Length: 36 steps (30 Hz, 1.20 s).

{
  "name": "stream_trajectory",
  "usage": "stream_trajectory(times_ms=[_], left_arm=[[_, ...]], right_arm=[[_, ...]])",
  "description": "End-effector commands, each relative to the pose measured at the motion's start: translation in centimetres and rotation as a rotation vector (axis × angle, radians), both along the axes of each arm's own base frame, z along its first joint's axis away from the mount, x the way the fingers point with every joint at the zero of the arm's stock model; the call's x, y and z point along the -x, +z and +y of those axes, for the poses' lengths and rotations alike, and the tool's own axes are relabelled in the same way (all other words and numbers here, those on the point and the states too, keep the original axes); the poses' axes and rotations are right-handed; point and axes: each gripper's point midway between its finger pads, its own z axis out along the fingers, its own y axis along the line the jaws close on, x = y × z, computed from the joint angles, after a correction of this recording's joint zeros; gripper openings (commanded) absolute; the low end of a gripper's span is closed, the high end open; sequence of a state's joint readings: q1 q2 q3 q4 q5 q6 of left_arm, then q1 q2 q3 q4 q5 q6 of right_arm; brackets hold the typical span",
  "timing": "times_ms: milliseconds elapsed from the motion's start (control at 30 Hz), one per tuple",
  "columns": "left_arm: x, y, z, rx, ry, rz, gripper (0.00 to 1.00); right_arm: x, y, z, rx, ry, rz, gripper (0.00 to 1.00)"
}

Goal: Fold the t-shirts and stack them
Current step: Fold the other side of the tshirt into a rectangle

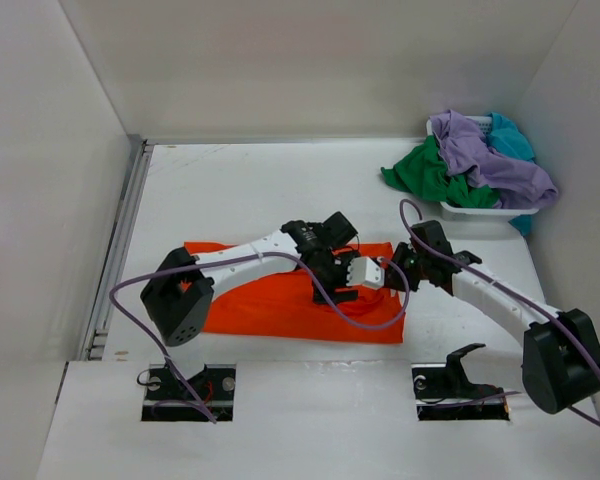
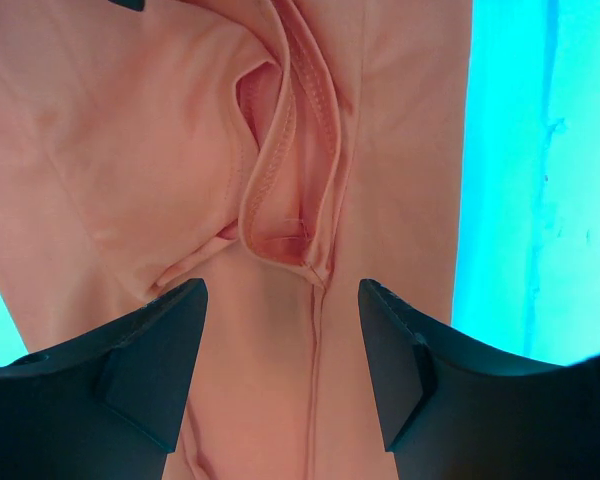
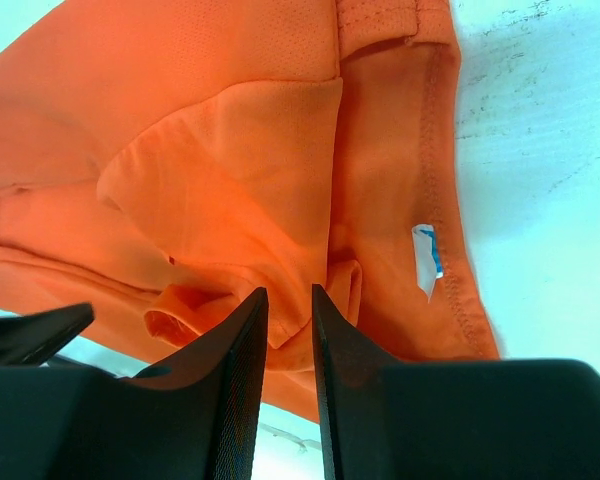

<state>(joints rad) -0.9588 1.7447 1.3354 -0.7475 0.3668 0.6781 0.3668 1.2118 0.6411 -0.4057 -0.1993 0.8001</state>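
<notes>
Over the orange t-shirt [image 1: 280, 310] on the counter [image 1: 230, 190] the left tool [image 2: 282, 290] gapes wide, the right tool [image 3: 289, 290] barely parted — a bunched pleat [image 3: 175, 305] could snag its tips and drag the fold askew.

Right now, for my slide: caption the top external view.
Both arms meet over the spread orange t-shirt; three more shirts lie heaped in the white basket.

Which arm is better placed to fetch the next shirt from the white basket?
Probably the right. The right arm is mounted on the white basket's side and reaches nearer it; the left arm lies across the orange t-shirt, farther away.
</notes>
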Motion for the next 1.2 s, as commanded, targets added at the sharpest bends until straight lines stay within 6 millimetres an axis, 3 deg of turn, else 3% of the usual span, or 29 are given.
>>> stream_trajectory(times_ms=[0, 367, 433, 600, 700, 1000, 1067, 1167], left_arm=[[0.2, -1.1, -0.2, -0.013, -0.036, -0.008, 0.61], [-1.4, -3.6, -1.3, -0.026, 0.013, -0.063, 0.56], [-1.3, -3.8, -1.4, -0.027, 0.014, -0.057, 0.47], [-1.8, -4.2, -0.8, -0.043, 0.045, -0.051, 0.13], [-3.3, -4.1, 0.2, -0.055, 0.115, -0.060, 0.06], [-6.4, -3.7, 2.1, -0.027, 0.272, -0.038, 0.08], [-6.4, -4.5, 2.2, -0.043, 0.277, -0.032, 0.15], [-6.1, -5.1, 2.1, -0.058, 0.272, -0.026, 0.35]], right_arm=[[-2.0, 1.9, 0.4, -0.020, 0.004, -0.080, 0.28], [-0.5, 1.0, -0.5, -0.018, -0.021, -0.061, 0.29], [-0.2, 0.8, -0.7, -0.016, -0.025, -0.059, 0.29], [0.7, 0.8, -1.5, 0.000, -0.042, -0.058, 0.29], [1.7, 0.9, -2.2, 0.017, -0.055, -0.061, 0.28], [3.6, 0.4, -3.0, 0.025, -0.087, -0.043, 0.26], [3.5, 0.3, -2.8, 0.026, -0.083, -0.040, 0.26], [3.1, 0.7, -2.5, 0.029, -0.070, -0.049, 0.26]])
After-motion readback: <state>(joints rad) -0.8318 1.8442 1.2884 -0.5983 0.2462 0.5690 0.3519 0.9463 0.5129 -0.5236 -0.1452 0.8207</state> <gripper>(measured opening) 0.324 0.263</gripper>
